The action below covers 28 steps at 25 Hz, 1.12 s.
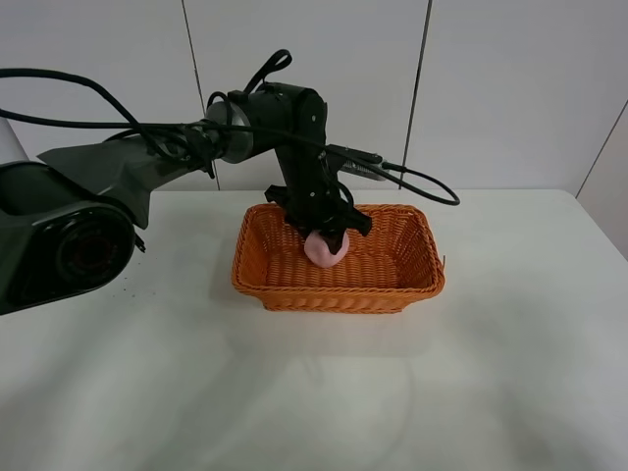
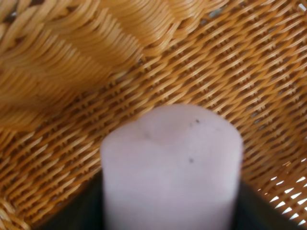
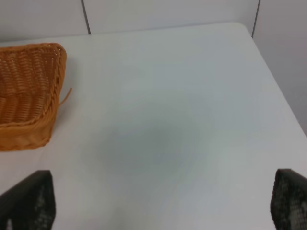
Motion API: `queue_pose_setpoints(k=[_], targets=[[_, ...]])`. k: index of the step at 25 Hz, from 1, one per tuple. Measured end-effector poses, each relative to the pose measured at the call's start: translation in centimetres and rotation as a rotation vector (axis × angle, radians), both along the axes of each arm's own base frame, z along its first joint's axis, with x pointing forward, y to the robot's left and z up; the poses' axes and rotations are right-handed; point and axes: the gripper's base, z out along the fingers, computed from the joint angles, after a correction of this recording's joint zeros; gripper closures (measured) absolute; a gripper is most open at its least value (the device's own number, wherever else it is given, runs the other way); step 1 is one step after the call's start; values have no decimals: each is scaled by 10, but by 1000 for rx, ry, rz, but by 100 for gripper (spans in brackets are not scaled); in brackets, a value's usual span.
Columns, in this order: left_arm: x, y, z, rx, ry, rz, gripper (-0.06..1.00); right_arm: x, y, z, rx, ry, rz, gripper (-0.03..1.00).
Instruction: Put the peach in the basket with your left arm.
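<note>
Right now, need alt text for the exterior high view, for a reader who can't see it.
The left gripper reaches down into an orange wicker basket, shut on a pale pink peach. The basket sits on a white table in front of a white panelled wall.
</note>
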Motion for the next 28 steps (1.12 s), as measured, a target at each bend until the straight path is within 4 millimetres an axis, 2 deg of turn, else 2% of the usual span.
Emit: queue_pose_setpoints(k=[2,6,10,14,17,21,25,28], targets=[[-1,1,0,5,14,14,20,0,0,0,0,0,0,27],[-3,2,6,10,26,28,13,0,0,0,0,0,0,27],[-6,12,36,-2,6,34,12,0,0,0,0,0,0,27],[-2,37,75,-26,-37,64,12,0,0,0,0,0,0,27],[10,64,90,-38,-65,109,12,0,0,0,0,0,0,27],[29,104,92,-32,-76,176,12,0,0,0,0,0,0,27],[49,158,92,-24,-81,276,12,0,0,0,0,0,0,27],[62,205,92,-18,-84,367,12,0,0,0,0,0,0,27]])
